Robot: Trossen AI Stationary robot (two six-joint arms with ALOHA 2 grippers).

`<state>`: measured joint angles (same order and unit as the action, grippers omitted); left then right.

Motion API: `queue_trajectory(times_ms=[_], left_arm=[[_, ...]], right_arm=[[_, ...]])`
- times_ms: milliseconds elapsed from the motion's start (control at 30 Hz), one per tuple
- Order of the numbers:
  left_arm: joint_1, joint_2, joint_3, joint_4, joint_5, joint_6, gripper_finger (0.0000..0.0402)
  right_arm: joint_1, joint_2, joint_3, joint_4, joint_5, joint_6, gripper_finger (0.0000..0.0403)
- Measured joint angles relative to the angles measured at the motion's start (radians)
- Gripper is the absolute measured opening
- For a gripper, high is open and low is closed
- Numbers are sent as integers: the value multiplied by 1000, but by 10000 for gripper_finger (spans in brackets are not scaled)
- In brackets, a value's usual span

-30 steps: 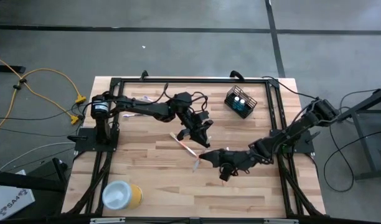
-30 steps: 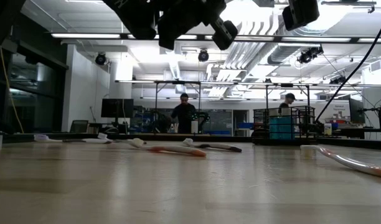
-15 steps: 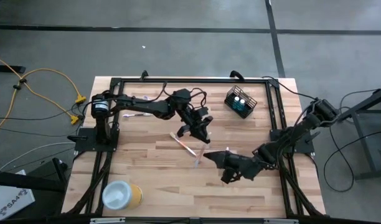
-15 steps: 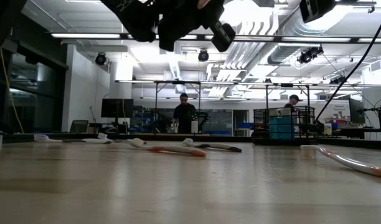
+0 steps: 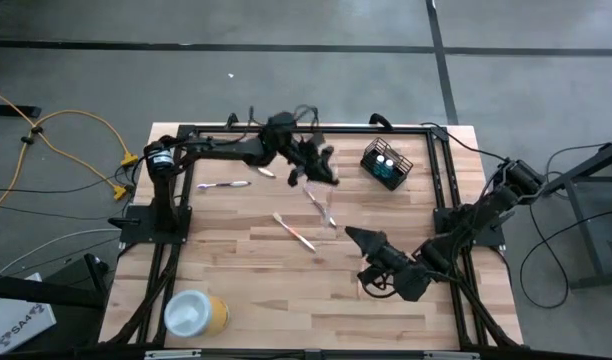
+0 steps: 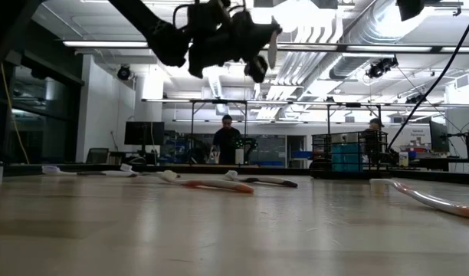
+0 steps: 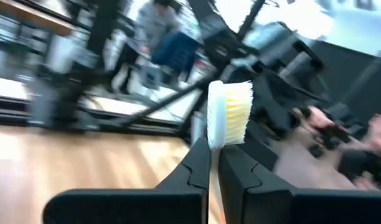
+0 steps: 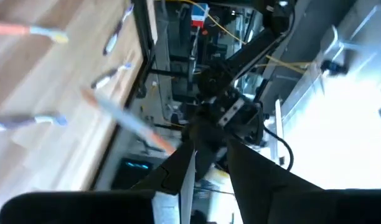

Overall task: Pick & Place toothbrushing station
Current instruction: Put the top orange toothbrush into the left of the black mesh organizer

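Observation:
The black wire-mesh holder [image 5: 387, 165] with two blue tubes stands at the table's far right; it also shows in the low view [image 6: 348, 153]. My left gripper [image 5: 311, 180] is high over the table's far middle, shut on an orange-and-white toothbrush [image 5: 323, 208]. My right gripper [image 5: 351, 236] is raised over the table's middle right and tipped upward, part open and empty. Loose toothbrushes lie flat on the table: an orange-white one [image 5: 292, 230], a pale one [image 5: 222, 185] and a small one [image 5: 266, 172]. My left gripper [image 7: 215, 146] pinches the toothbrush's neck [image 7: 214, 142] between its two fingers, just under the white bristle head [image 7: 229, 115], which sticks out past the fingertips. The toothbrush is lifted clear. Its handle [image 5: 327, 215] slants away below the gripper toward the table's near right. My right gripper [image 8: 209, 149] has no toothbrush between its fingers. The gripper is lifted clear of the table.
A yellow cylinder with a white top [image 5: 196, 313] stands at the near left corner. A black frame [image 5: 306, 128] runs round the table. More toothbrushes lie in the low view, one near the right [image 6: 430, 199]. People stand in the room behind [image 6: 227, 142].
My left gripper has carried its toothbrush toward the table's far edge, clear of the table, and has turned. My right gripper has risen, drawn back toward the table's right and far side, and tipped upward. The toothbrushes on the table have stayed put.

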<state>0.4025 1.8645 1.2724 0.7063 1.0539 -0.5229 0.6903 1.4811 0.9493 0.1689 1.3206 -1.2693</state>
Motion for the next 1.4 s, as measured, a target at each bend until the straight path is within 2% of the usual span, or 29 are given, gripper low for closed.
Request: queue_trajectory(times_ms=[233, 467, 633, 733, 900, 1233, 1400], left_arm=[[113, 0, 0, 0, -113, 4, 3], [116, 0, 38, 6, -155, 60, 3], [95, 0, 115, -41, -210, 120, 3], [88, 0, 183, -180, -275, 198, 3], [82, 0, 275, -406, -453, 383, 3], [117, 0, 296, -403, -687, 422, 3], [104, 29, 315, -386, -734, 427, 3]], right_arm=[[1, 0, 0, 0, 51, 318, 87], [8, 0, 0, -13, 142, 539, 87], [28, 0, 0, -36, 174, 595, 87], [46, 0, 0, -35, 199, 597, 87], [79, 0, 0, -37, 209, 663, 87], [151, 0, 0, -54, 192, 755, 87], [176, 0, 0, -53, 191, 801, 87]])
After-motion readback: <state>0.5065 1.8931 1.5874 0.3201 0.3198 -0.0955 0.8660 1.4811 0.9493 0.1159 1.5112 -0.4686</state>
